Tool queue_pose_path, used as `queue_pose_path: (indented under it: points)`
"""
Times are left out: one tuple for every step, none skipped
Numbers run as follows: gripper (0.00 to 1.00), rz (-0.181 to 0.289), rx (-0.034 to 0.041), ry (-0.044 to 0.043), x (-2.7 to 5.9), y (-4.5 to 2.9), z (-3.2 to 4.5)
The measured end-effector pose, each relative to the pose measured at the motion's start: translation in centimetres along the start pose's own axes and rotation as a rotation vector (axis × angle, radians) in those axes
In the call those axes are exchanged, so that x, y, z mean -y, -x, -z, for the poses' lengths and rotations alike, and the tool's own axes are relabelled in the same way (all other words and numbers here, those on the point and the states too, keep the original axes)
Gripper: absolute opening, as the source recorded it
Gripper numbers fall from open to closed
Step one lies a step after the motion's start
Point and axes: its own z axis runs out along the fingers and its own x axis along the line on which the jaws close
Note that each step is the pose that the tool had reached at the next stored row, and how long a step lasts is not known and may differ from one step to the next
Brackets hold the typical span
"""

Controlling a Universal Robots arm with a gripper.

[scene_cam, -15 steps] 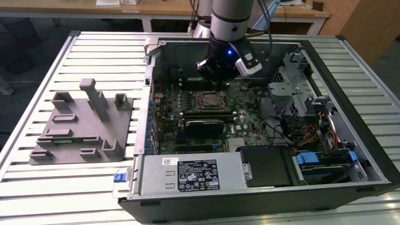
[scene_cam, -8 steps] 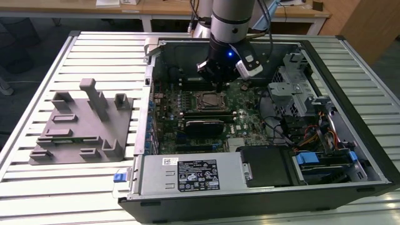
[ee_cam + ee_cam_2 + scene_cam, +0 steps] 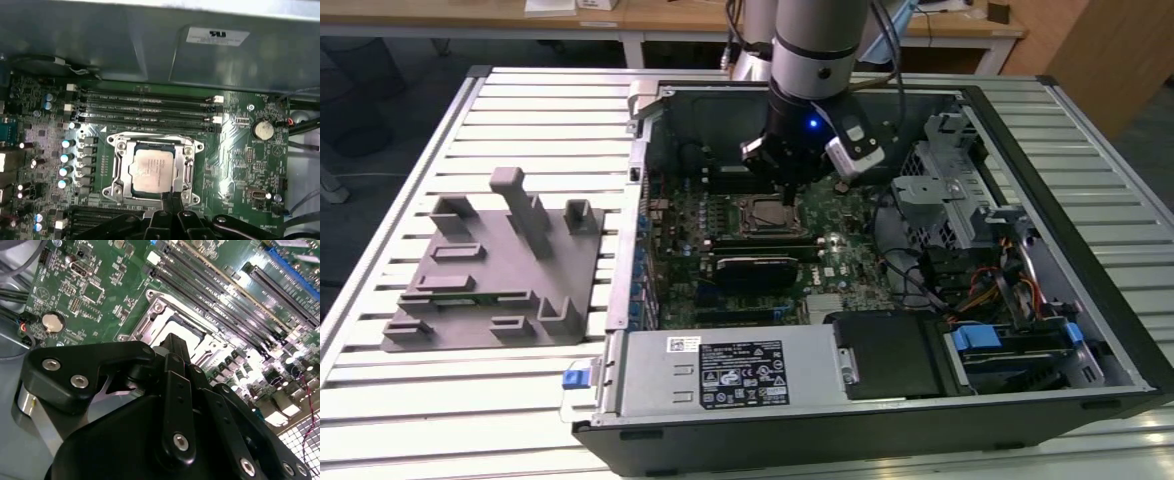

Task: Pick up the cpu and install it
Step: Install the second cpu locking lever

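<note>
Silvery-white metal caught the light in the first wrist view: the cpu lay flat inside the socket frame, its top pale and faintly printed, with a thin darker rim showing on every side. It looked level within the socket frame, no corner visibly raised, though we could not tell whether it was fully seated.

The pincer stood just beside the socket frame's near edge, its fingertips drawn close together and apparently grasping nothing; the chip was apart from them. In the second wrist view the pincer hovered over the socket frame, hiding much of it. In the exterior view the pincer hung just above the socket frame, inside the open computer case that sat on the slatted desk.

We judged the main risk to be pressure. The black fingers were close enough to the socket frame that a downward drift could have pushed on one edge of the chip and tilted it against the contacts beneath. A sideways drift could have caught the socket frame's metal, or the memory slots beyond it. If the chip was not truly settled, any nudge could have shifted it off its keyed position.
</note>
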Motion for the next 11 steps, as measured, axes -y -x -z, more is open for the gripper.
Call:
queue_pose_path:
  points:
    - [0.11, 0.0, -0.0001, -0.0001, 0.05, -0.01, 0.01]
    - [0.11, 0.0, -0.0001, -0.0001, 0.13, -0.01, 0.01]
    - [0.11, 0.0, -0.0001, 0.0, 0.2, -0.01, 0.01]
    - [0.11, 0.0, -0.0001, -0.0001, 0.25, -0.02, 0.01]
    - [0.11, 0.0, -0.0001, -0.0001, 0.29, -0.03, 0.02]
    - [0.11, 0.0, -0.0001, -0.0002, 0.36, -0.03, 0.02]
    - [0.11, 0.0, -0.0001, -0.0001, 0.45, -0.03, 0.03]
    - [0.11, 0.0, -0.0001, -0.0001, 0.56, -0.04, 0.03]
    - [0.11, 0.0, -0.0001, -0.0001, 0.7, -0.05, 0.04]
    - [0.11, 0.0, -0.0002, -0.0002, 0.86, -0.06, 0.05]
    - [0.11, 0.0, -0.0003, -0.0001, 1.03, -0.07, 0.06]
